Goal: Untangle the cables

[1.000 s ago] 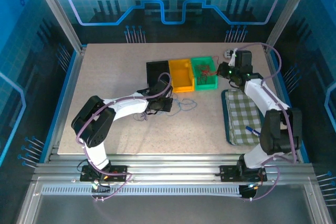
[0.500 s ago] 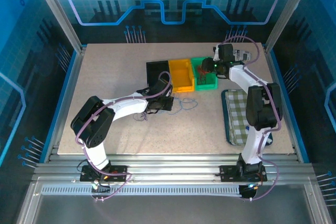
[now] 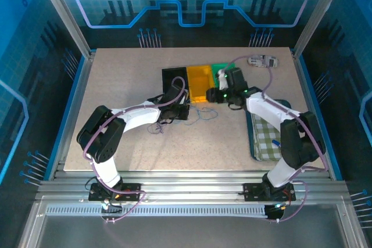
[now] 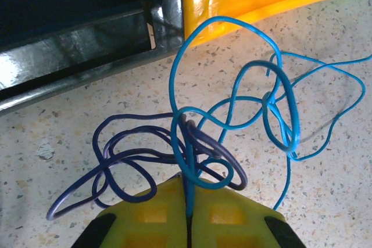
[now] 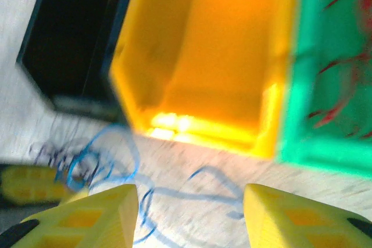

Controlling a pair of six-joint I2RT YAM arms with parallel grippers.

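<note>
Speckled worktop (image 3: 128, 85) carrying a black bin (image 4: 70, 15), yellow bin (image 5: 215, 56) and green bin (image 5: 302, 114) side by side. The cables (image 4: 232, 126), blue and dark purple loops, lie tangled just before the yellow bin; red strands (image 5: 334, 65) lie in the green bin. Left jaws pinched tight on a blue strand; right jaws parted, empty, above the loops.

Yellow fingers (image 5: 93, 216) of the right gripper (image 5: 189, 213) stand apart over the speckled worktop (image 5: 11, 27). Thin blue cables (image 5: 110, 155) (blurred) loop just before an open yellow plastic bin (image 5: 163, 45). A black bin (image 5: 70, 33) and a green bin (image 5: 290, 120) holding red wire strands (image 5: 337, 68) flank it.
</note>
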